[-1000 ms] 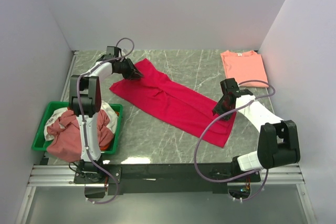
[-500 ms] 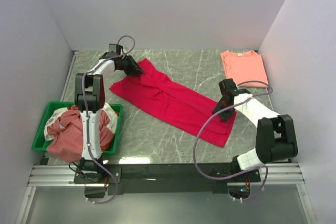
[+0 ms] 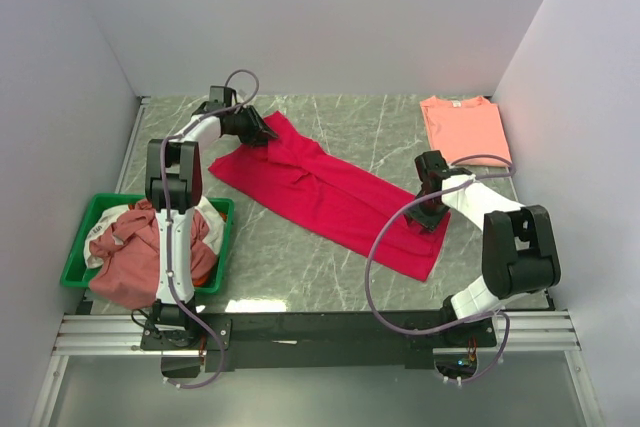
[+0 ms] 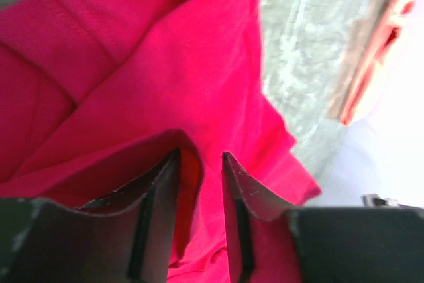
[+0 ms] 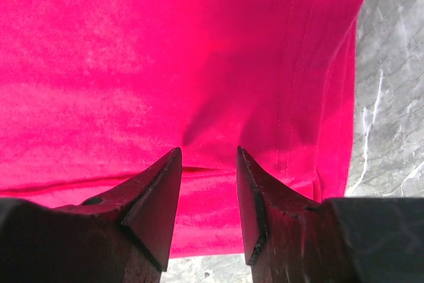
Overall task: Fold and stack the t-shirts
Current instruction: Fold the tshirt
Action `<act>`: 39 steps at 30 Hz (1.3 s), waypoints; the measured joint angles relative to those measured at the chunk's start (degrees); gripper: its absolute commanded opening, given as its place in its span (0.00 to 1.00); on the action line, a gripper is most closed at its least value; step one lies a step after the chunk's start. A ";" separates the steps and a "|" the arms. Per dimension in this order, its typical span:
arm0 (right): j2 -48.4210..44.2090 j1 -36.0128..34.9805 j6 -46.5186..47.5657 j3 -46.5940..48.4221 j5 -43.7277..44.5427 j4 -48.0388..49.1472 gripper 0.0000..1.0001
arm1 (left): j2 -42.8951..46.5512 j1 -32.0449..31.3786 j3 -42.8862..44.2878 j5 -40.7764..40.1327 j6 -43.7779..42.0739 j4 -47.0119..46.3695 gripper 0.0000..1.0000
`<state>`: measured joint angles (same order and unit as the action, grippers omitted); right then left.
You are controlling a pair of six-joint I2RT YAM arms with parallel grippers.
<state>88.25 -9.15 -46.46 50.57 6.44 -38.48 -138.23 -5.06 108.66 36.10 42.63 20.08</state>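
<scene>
Crimson t-shirt [image 3: 325,192], long axis far-left to near-right, ends apparently pinched

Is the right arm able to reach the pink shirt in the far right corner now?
Probably yes: the pink shirt lies flat just beyond the right gripper, with bare table between. But the gripper seems to pinch the red shirt and must release first.

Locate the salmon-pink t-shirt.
In the top view, the salmon-pink t-shirt lies at the far right corner of the table, beyond the right end effector, apart from the crimson t-shirt.
</scene>
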 measured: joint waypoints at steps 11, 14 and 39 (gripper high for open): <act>0.83 0.35 0.02 0.00 0.00 0.44 0.46 | 12.22 -0.02 -11.17 -7.78 -6.05 0.04 0.55; 0.83 0.35 0.02 0.00 -0.02 0.46 0.46 | 17.09 -0.02 -15.67 -8.02 -6.80 -2.14 0.55; 0.83 0.39 0.00 -0.11 -0.02 1.29 0.46 | 19.61 -2.82 -24.20 -10.73 -10.45 -1.79 0.47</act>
<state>89.08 -8.75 -46.46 50.46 6.42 -37.19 -118.63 -7.88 84.47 25.36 32.18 18.28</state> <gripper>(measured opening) 0.459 0.474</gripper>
